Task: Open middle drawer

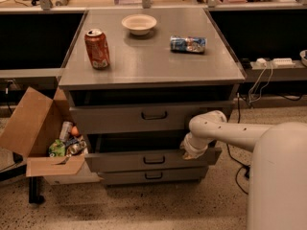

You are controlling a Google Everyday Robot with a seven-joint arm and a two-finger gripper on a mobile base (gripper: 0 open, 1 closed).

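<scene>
The grey cabinet top lies above the gripper, which is at the right end of the middle drawer. On top stand a red can, up-left of the gripper, a white bowl farther back, and a blue can lying almost straight above.

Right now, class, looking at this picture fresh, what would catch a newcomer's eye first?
The white robot arm reaches in from the right, its gripper at the right end of the partly pulled-out middle drawer. On the cabinet top stand a red can at left and a white bowl behind. An open cardboard box sits on the floor at its left.
</scene>
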